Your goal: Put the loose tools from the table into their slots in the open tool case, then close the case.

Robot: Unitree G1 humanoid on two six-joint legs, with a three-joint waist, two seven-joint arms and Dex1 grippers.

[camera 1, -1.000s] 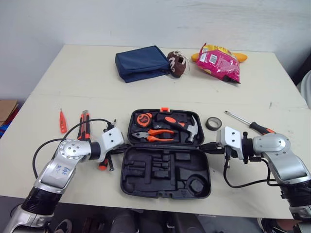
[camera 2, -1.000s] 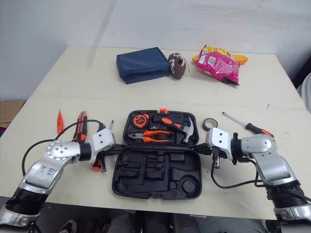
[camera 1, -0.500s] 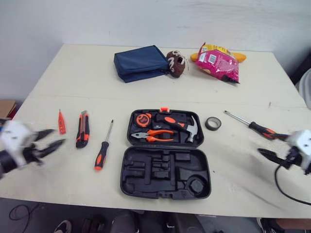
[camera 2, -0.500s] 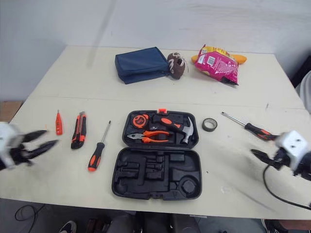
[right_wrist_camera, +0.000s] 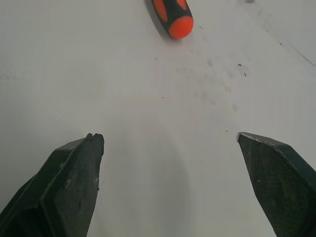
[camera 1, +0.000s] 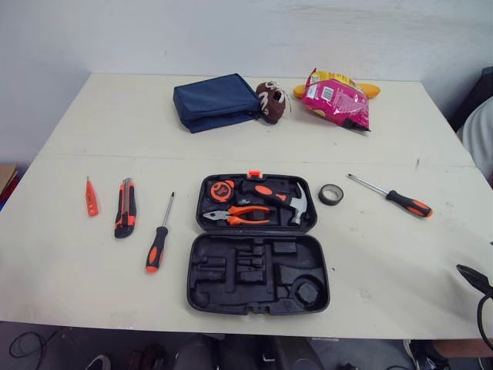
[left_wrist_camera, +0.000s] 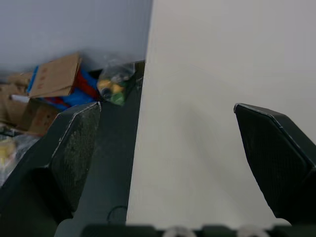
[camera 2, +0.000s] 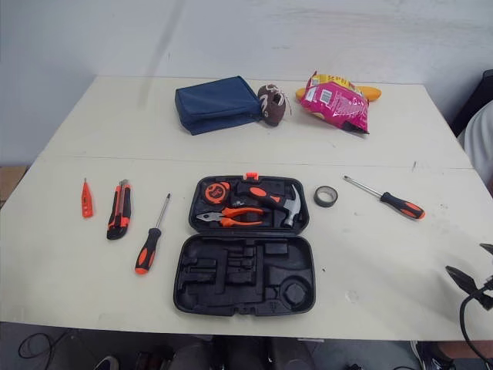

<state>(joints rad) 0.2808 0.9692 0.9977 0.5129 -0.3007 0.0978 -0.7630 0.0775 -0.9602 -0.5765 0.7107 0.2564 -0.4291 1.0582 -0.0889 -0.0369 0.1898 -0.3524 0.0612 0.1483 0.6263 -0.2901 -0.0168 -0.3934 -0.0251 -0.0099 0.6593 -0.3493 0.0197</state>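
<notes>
The black tool case (camera 1: 205,288) lies open in the middle of the table. Its far half holds a tape measure (camera 1: 224,190), orange pliers (camera 1: 240,215) and a hammer (camera 1: 282,199); the near half has bare slots. Left of it lie a red tester pen (camera 1: 91,196), a utility knife (camera 1: 125,206) and a small screwdriver (camera 1: 159,240). A tape roll (camera 1: 331,194) and a long screwdriver (camera 1: 393,197) lie to its right. My right gripper (right_wrist_camera: 168,137) is open over bare table near that screwdriver's handle (right_wrist_camera: 173,15). My left gripper (left_wrist_camera: 165,106) is open at the table's left edge.
At the back of the table sit a blue pouch (camera 1: 212,100), a small brown football (camera 1: 269,100) and a pink snack bag (camera 1: 336,94). Cardboard boxes (left_wrist_camera: 52,79) and clutter lie on the floor past the table's left edge.
Both arms have swung outward from the sides of the case to the table's left and right edges. Both grippers went from shut to open. The camera has shifted slightly.
</notes>
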